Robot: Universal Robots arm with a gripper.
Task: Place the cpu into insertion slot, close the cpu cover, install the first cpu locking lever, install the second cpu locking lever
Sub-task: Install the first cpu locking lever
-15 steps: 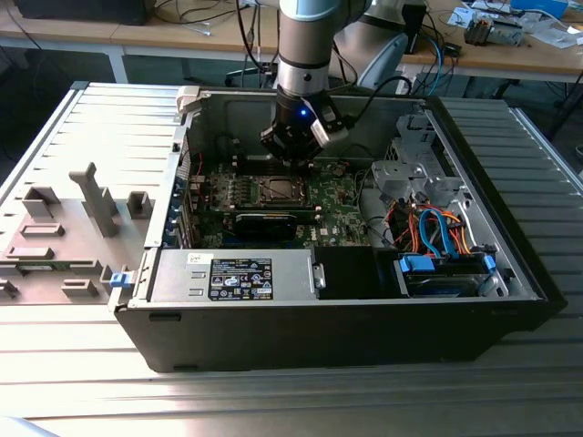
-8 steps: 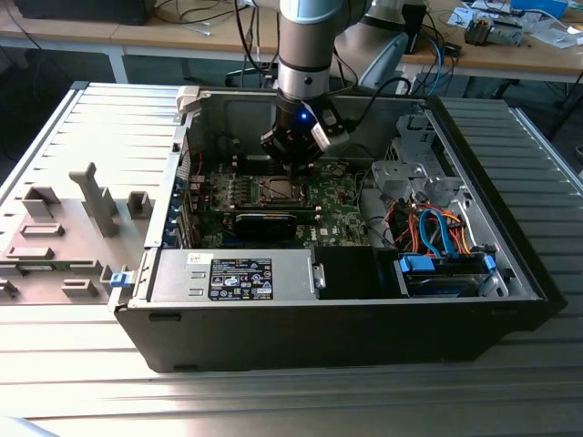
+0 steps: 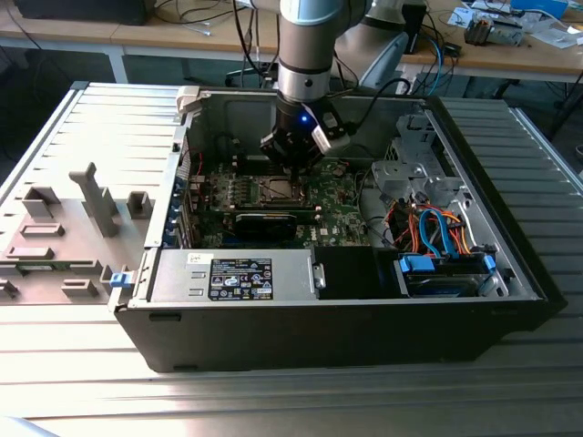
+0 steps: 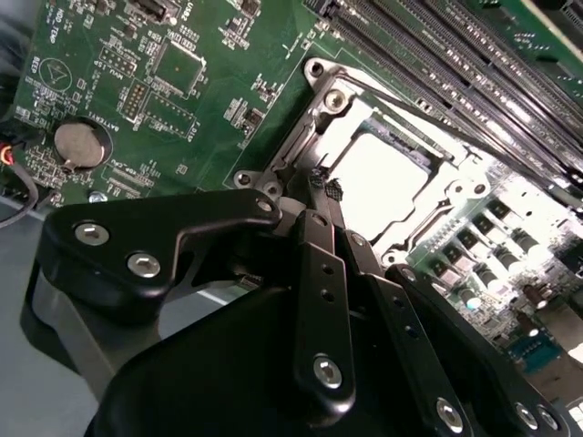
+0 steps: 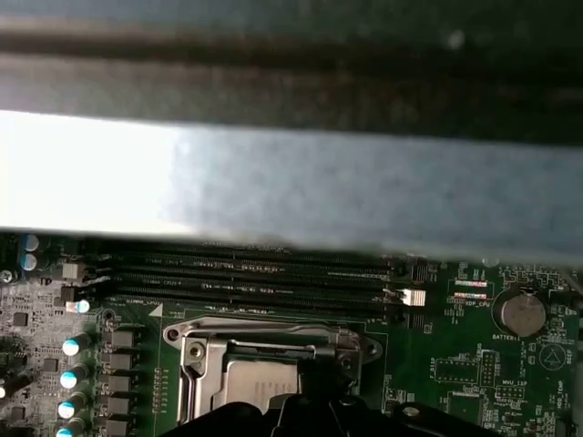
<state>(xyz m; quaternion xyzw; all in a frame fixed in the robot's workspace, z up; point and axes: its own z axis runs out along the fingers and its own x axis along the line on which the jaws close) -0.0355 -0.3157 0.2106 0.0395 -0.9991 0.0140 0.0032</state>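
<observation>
Exterior view: the arm reaches down into the open computer case [image 3: 510,273], and the gripper [image 3: 293,153] hangs just above the insertion slot [image 3: 273,189] on the green motherboard [image 3: 337,205]. The second wrist view shows the gripper [image 4: 321,185] with its fingers [image 4: 314,264] pressed together to a narrow tip, pinching nothing visible, and the tip sits at the edge of the cpu cover [image 4: 314,114]. The cpu [image 4: 383,173] lies flat inside the slot, its pale metal top showing through the square opening of the cover, which appears to lie down over it. In the first wrist view the cpu [image 5: 260,387] and the cover [image 5: 273,337] appear beside the long black memory slots [image 5: 255,273], with a coin cell battery [image 5: 519,311] well apart on the board. Whether either locking lever is latched cannot be told from these views. Handling judgement: the cpu is light, rigid and fragile on its contact side, so it should be taken by its edges only; the cover is thin stiff sheet metal on a hinge and is best pushed at its free edge; a lever would be springy wire and likely to slip off smooth fingertips.
</observation>
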